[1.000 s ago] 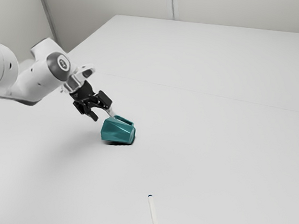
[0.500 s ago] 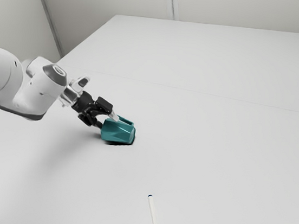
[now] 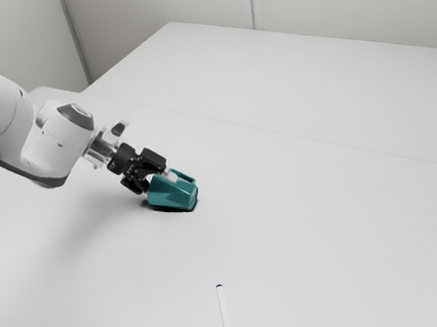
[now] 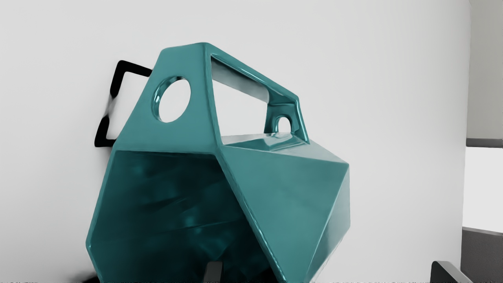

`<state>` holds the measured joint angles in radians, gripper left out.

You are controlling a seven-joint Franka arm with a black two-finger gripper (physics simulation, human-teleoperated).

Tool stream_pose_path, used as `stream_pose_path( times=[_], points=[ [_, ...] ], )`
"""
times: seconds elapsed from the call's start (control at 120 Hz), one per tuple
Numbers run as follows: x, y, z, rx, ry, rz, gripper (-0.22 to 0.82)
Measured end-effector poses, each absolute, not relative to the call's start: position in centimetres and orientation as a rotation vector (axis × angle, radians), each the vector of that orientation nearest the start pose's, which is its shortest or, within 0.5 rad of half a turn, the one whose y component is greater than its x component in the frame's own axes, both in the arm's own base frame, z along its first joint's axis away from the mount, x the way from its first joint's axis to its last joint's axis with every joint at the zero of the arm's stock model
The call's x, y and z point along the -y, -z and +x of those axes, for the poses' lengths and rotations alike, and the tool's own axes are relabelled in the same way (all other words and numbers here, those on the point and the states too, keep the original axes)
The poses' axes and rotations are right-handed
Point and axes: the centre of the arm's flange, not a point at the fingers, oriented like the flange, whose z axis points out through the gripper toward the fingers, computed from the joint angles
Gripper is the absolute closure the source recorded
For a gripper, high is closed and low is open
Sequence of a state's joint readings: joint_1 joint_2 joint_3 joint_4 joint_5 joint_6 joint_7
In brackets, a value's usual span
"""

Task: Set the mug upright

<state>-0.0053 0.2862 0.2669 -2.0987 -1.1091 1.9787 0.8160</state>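
The mug [image 3: 173,195] lay on its side on the table [image 3: 315,223], mouth toward the claw [image 3: 158,183], whose fingers [image 4: 214,272] stood apart, one at the opening.

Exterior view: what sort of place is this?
Probably a robotics lab or test room, rendered in simulation: a robot arm reaching over a plain white table, with a pale wall behind, seamed like panelling.
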Motion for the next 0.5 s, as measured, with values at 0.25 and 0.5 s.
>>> stream_pose_path(
  times=[0.25, 0.5],
  points=[
    [-8.75, -28.15, 55.06, -0.114, -0.186, 2.244, 0.31],
    [-8.73, -28.29, 55.1, -0.086, -0.207, 2.242, 0.62]
  ],
)
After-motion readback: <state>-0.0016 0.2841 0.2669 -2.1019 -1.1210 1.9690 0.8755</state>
